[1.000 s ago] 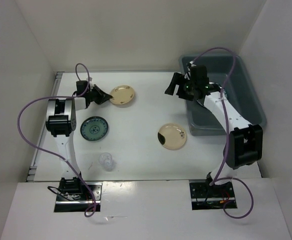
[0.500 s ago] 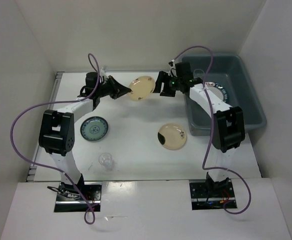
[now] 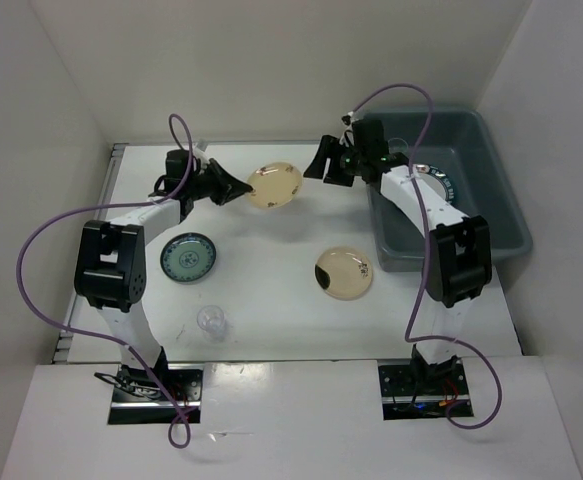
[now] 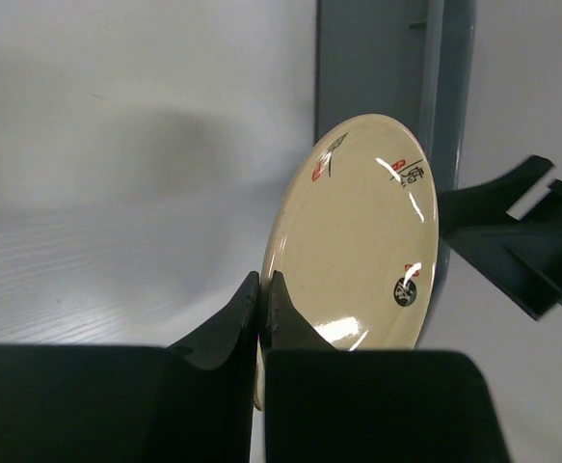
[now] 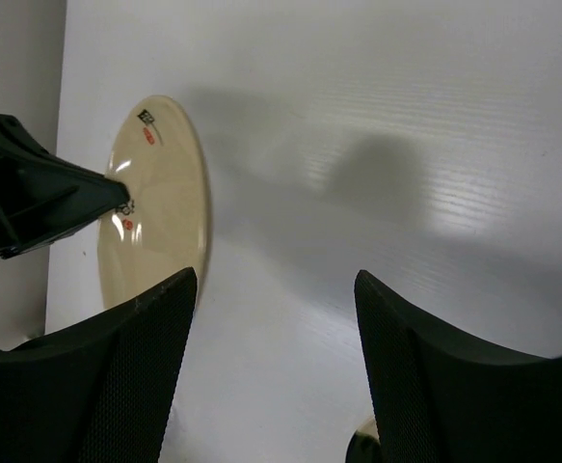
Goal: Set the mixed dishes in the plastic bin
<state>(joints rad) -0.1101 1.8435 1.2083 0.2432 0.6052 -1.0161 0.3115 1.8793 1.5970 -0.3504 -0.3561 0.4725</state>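
Cream plate (image 3: 275, 184), tilted, upper centre; second cream plate (image 3: 344, 272) flat, centre right. Teal plate (image 3: 188, 258) left; grey-blue bin (image 3: 483, 175) upper right.

cream plate (image 4: 358, 241) — brushed marks (image 4: 412, 175), none legible

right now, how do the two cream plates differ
The held plate is tilted up, pinched at its rim by the left claw; the other plate lies flat, untouched. The other plate bears a big dark blotch; the held plate only small marks. Both are round and cream.
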